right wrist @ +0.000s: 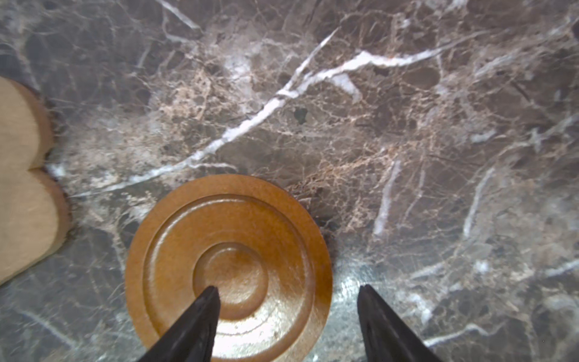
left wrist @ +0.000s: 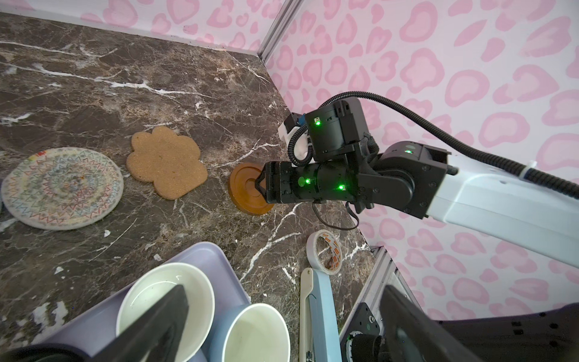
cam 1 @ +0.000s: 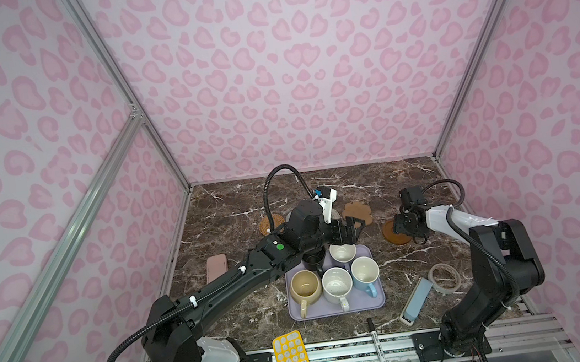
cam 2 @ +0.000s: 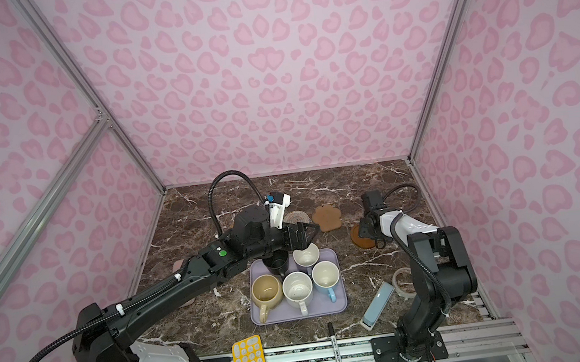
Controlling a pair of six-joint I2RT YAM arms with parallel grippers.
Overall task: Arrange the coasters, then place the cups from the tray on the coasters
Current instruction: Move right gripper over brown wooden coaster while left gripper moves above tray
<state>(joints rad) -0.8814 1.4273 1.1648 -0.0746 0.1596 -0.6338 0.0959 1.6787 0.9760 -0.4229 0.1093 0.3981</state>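
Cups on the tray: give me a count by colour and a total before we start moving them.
Black cup: 1
Lavender cup: 1
Beige-yellow cup: 1
Speckled white cup: 1
Light blue cup: 1
Total: 5, all standing on the tray.

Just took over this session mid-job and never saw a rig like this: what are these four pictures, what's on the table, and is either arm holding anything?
Two robot arms work a marble table. Two pictures come from one overhead camera pair; two from cameras on the wrists. Five mugs stand on the lavender tray. Farther back lie a flower coaster, a cream round coaster and a brown wooden coaster. The left tool hangs open above the tray, empty. The right tool is open astride the wooden coaster's edge, gripping nothing yet.
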